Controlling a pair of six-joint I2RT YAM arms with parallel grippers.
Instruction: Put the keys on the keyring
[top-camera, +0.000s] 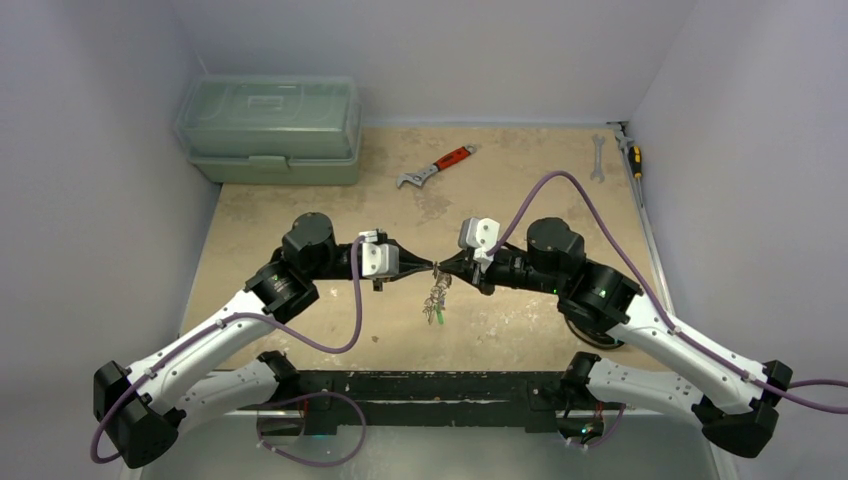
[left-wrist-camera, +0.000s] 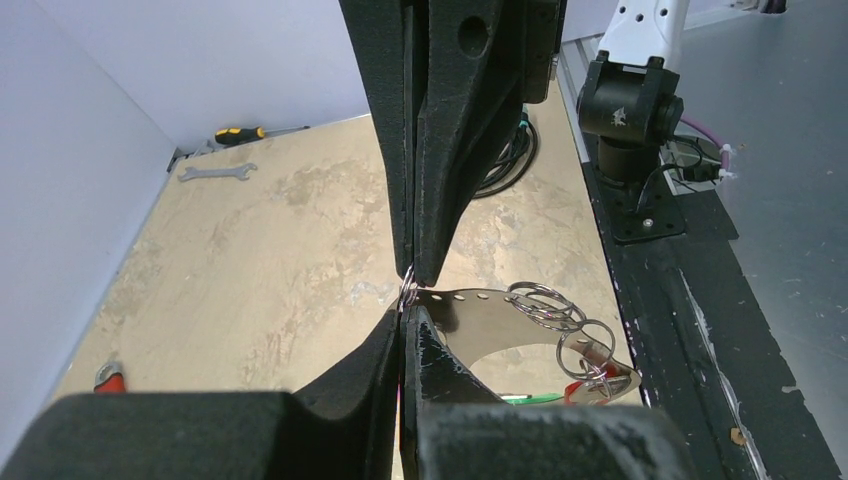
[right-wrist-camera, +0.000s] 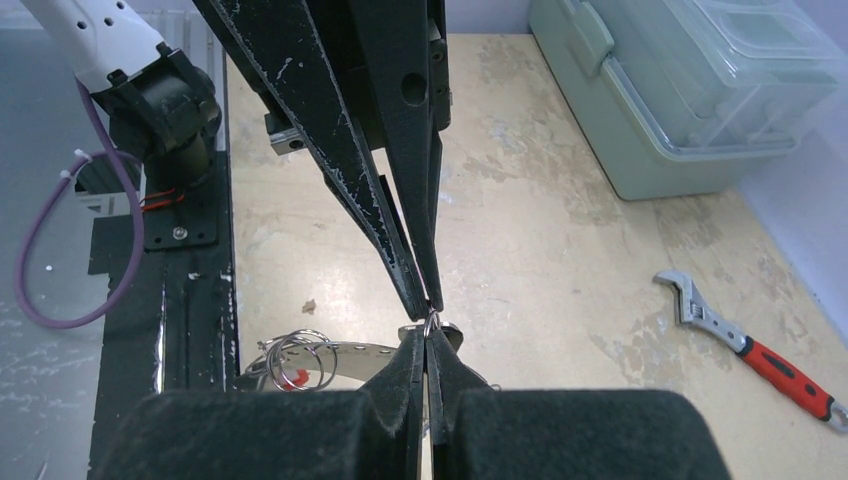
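- Top external view: both arms reach inward over the middle of the table (top-camera: 300, 220). The left fingers (top-camera: 415, 262) and the right fingers (top-camera: 456, 266) meet tip to tip.
- Left fingers: clenched, with no gap between the pads. The tips pinch one end of the keyring (left-wrist-camera: 480, 300).
- Right fingers: clenched too, nipping the same end of the keyring, and their tips touch the left pair's tips.
- Keyring: in the wrist views it reads as a curved silvery band with a row of small holes. It is held off the table and hangs from the pinch point between the two sets of fingers.
- The keys (top-camera: 436, 298) dangle in a small cluster directly below the meeting fingertips, clear of the table surface.
- A green tag (top-camera: 437, 316) sits at the bottom of the cluster.
- Left wrist view: several small split rings (left-wrist-camera: 545, 303) are threaded on the band, away from the pinched end. Individual keys are hard to separate.
- Right wrist view: a red tag (right-wrist-camera: 290, 378) shows among the rings.
- The red-handled wrench (top-camera: 437, 167) lies flat on the far part of the table, well apart from the fingers.
- A plain spanner (top-camera: 598, 158) and a yellow-and-black screwdriver (top-camera: 634, 158) lie at the far right edge, just beside each other.
- A pale green toolbox (top-camera: 270, 130) stands closed in the far left corner.
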